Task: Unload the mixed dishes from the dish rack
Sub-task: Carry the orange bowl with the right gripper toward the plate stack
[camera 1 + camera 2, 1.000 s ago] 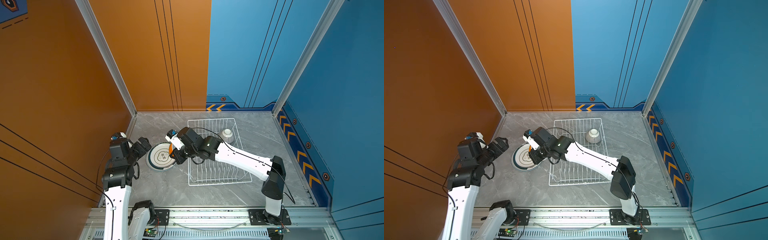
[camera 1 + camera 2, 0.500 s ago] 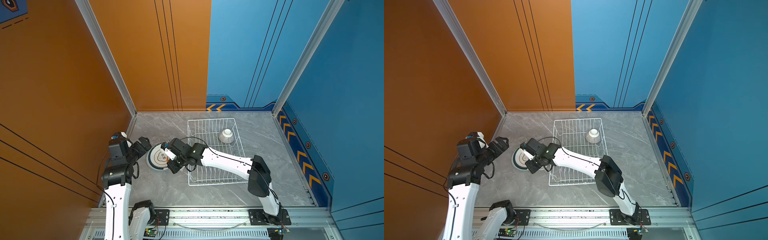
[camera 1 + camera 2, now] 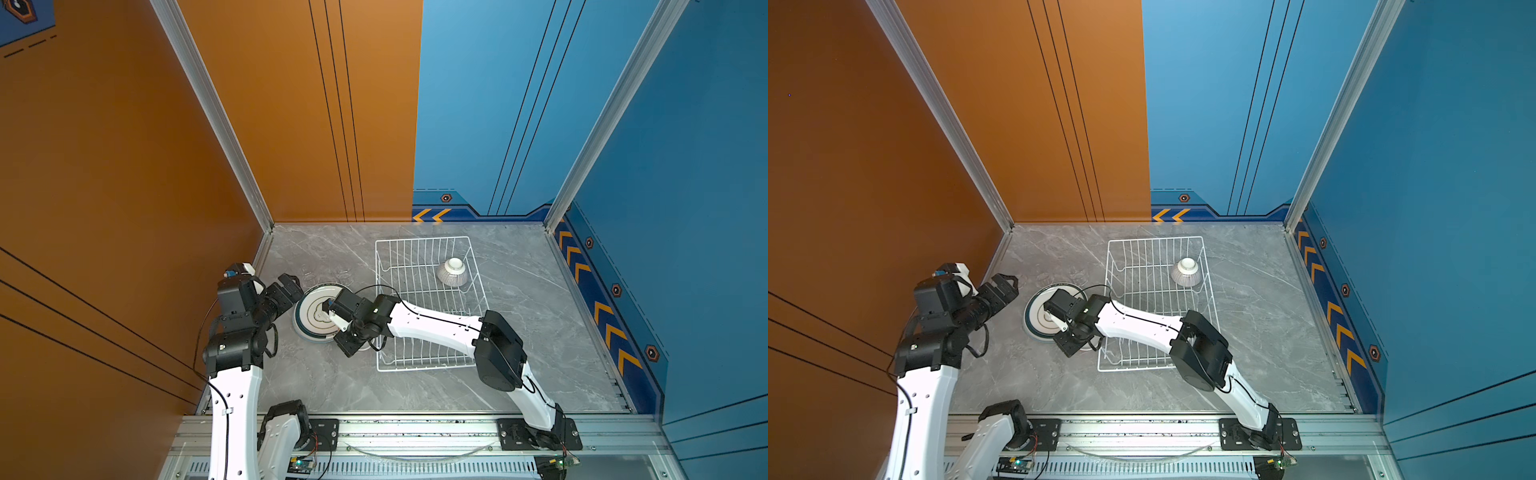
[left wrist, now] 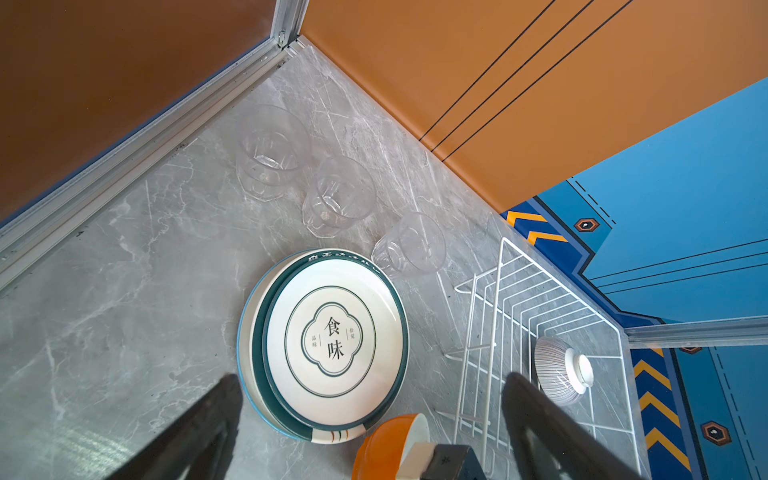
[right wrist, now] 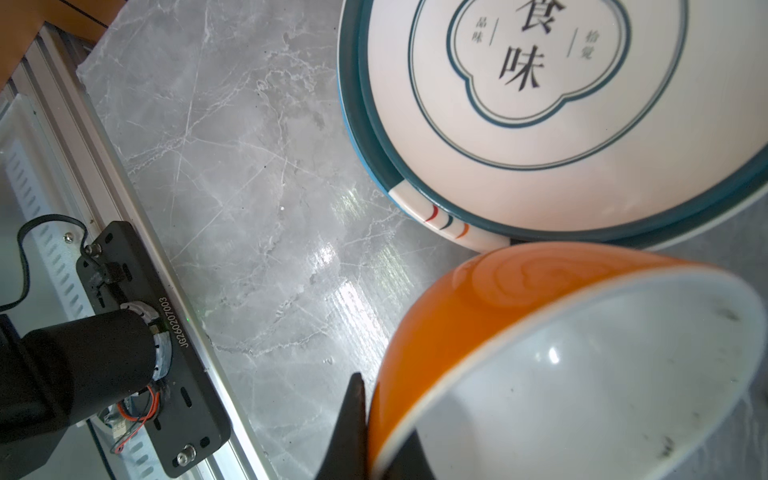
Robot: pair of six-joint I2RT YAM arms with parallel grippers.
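Right tool [image 5: 376,432] pinches orange bowl [image 5: 457,332] beside plate [image 5: 561,137] marked 食味; left tool [image 4: 372,380] spread.

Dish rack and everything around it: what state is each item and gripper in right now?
dish rack: on the table, holding only the white ribbed bowl.
white ribbed bowl: upside down in the rack.
plates: stacked flat on the table beside the rack.
clear glasses: three, standing on the table, empty.
orange bowl: tilted, gripped by its rim, outside the rack.
right gripper: shut on the orange bowl.
left gripper: open, empty.
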